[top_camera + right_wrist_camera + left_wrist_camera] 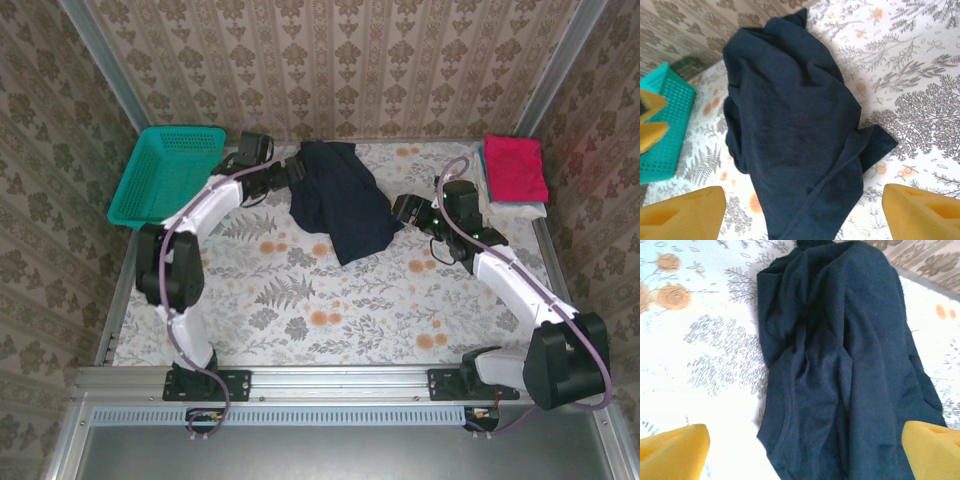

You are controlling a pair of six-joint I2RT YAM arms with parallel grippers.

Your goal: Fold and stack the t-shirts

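Observation:
A dark navy t-shirt [337,200] lies crumpled on the floral table at the back middle, also seen as navy cloth [850,370] and navy cloth [795,130] in the wrist views. My left gripper [296,170] hovers at its left edge, open, yellow fingertips [675,450] wide apart with nothing between them. My right gripper [403,211] sits at the shirt's right edge, open, yellow fingers [920,210] spread either side of the cloth. A folded magenta-pink t-shirt [515,167] rests on a folded white t-shirt [520,208] at the back right.
A teal mesh basket [168,175] stands at the back left, and the same basket [667,125] appears in the right wrist view. Patterned walls close in the back and sides. Bare floral tabletop [340,310] stretches across the front.

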